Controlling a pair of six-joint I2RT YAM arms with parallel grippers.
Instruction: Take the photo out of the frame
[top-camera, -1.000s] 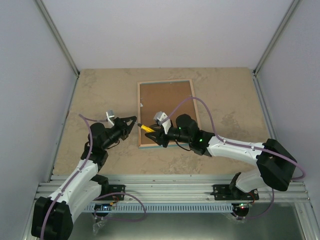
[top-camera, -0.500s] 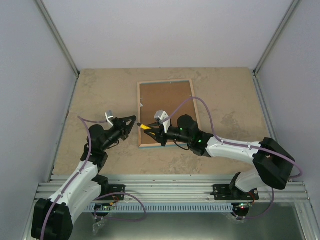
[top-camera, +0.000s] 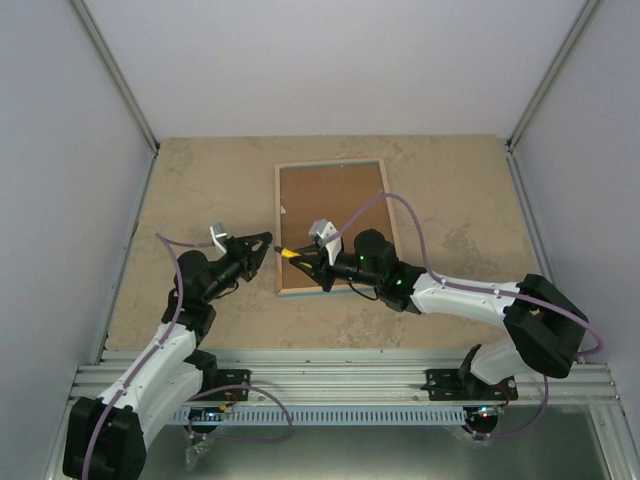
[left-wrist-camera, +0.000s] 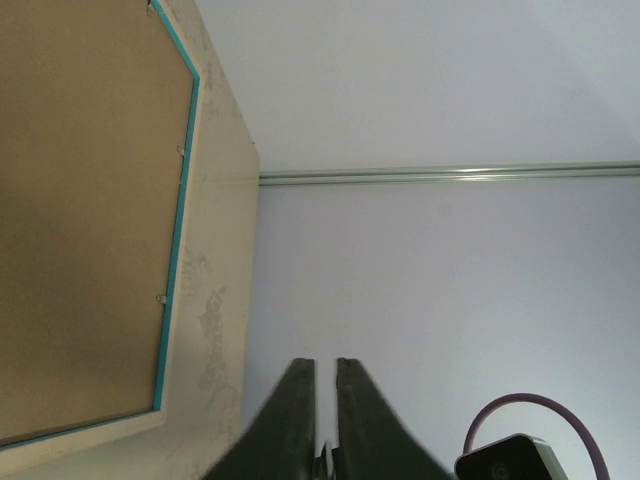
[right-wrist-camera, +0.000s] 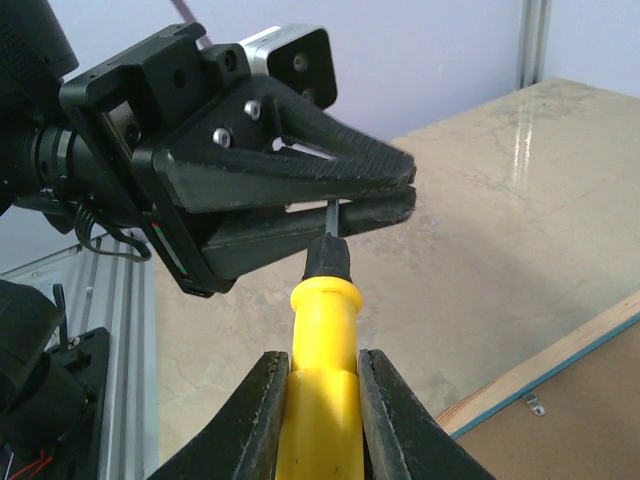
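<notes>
The right gripper (right-wrist-camera: 325, 372) squeezes a yellow screwdriver (right-wrist-camera: 322, 325); the left gripper (right-wrist-camera: 405, 188) sits nearly shut at its tip. Holding or not, I cannot tell. The frame (top-camera: 330, 205) lies back-up beside them, photo hidden inside. If both pull, the screwdriver could slip and fall.

Beige mottled table (top-camera: 450, 200); frame (top-camera: 330, 215) lies flat on it, brown back up, near centre.

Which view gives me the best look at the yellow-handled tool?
Right wrist: the yellow-handled tool fills the foreground, gripped by the right gripper, its thin metal tip meeting the left gripper. Top external shows only a small yellow speck; left wrist doesn't show it.
</notes>
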